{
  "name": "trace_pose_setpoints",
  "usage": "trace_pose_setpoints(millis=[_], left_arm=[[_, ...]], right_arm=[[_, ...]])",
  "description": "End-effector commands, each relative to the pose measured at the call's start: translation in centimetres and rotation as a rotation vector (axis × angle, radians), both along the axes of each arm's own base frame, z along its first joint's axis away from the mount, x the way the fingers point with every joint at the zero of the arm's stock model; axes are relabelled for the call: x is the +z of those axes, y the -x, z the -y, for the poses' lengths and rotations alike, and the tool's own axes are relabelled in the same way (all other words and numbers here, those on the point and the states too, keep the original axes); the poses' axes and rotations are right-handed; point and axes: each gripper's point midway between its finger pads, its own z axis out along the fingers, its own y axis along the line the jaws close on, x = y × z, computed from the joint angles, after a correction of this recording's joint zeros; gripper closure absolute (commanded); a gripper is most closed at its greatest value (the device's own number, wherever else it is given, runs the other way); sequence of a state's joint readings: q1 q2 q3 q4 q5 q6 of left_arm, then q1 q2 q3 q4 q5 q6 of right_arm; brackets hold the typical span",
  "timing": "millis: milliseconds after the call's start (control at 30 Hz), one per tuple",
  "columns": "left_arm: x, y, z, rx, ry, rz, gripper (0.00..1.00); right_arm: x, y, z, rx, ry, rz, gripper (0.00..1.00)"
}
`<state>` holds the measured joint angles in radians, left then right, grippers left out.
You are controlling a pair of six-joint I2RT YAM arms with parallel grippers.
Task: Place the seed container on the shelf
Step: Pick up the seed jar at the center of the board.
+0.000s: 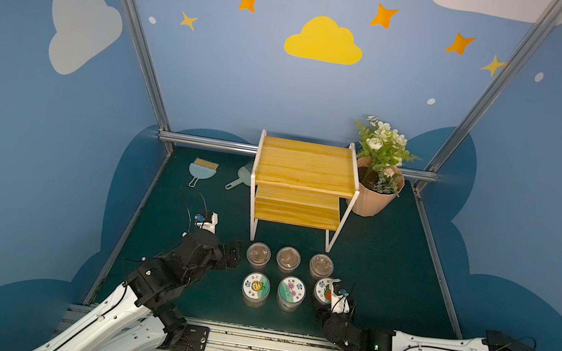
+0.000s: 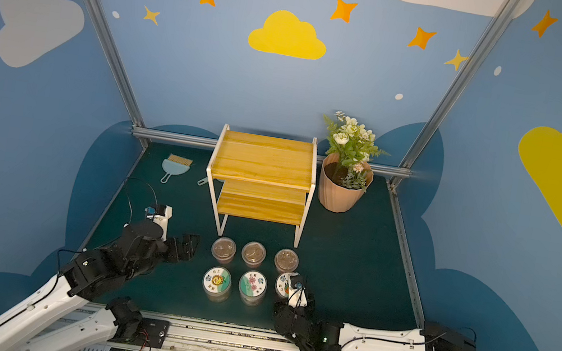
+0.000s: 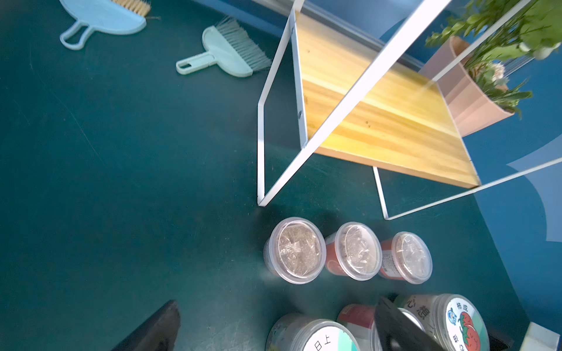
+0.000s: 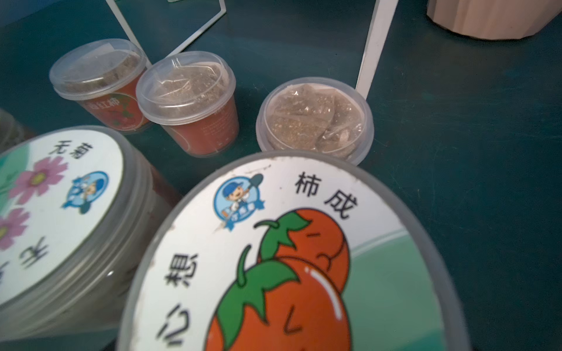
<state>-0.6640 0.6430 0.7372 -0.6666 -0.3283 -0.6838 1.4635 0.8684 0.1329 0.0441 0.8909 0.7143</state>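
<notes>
Yellow wooden boards on a white frame mark the shelf, standing at the back of the dark green counter. 6 tubs sit in 2 rows of 3 just in front of its legs: 3 clear-lidded cups nearer the shelf and 3 jars with printed lids nearer the robot.

The seed container, its lid showing 2 tomatoes, stands upright on the counter at the right end of the nearer row, beside the flower-lidded jar.

The right claw is at this container. Its fingers are hidden in both top views and in the right wrist view, so it cannot be told whether they have clamped on it.

The left claw hangs with fingers apart, holding nothing, just left of the cups.

A pink flower pot stands beside the shelf, and 2 pale blue brushes lie on its other side.
</notes>
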Motion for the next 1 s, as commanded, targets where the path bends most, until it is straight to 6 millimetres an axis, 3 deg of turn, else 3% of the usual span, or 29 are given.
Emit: trace_pose_setpoints(millis=[0,333,633,900,967], left_arm=[[1.4,0.2,-0.5,0.003,-0.017,0.029,0.00],[3.7,0.2,0.3,-0.041,-0.046,0.066,0.00],[5.6,0.2,0.8,-0.059,-0.040,0.096,0.00],[9.5,-0.5,1.9,-0.106,-0.039,0.141,0.00],[10.6,-0.8,2.5,-0.129,-0.048,0.150,0.00]], right_arm=[[0.8,0.3,0.3,0.027,0.031,0.004,0.44],[3.7,1.1,1.1,0.033,0.036,-0.012,0.50],[7.9,1.8,-0.5,0.070,0.056,0.008,0.52],[13.5,2.0,-1.2,0.090,0.043,0.025,0.52],[16.4,2.1,-2.0,0.118,0.011,0.043,0.52]])
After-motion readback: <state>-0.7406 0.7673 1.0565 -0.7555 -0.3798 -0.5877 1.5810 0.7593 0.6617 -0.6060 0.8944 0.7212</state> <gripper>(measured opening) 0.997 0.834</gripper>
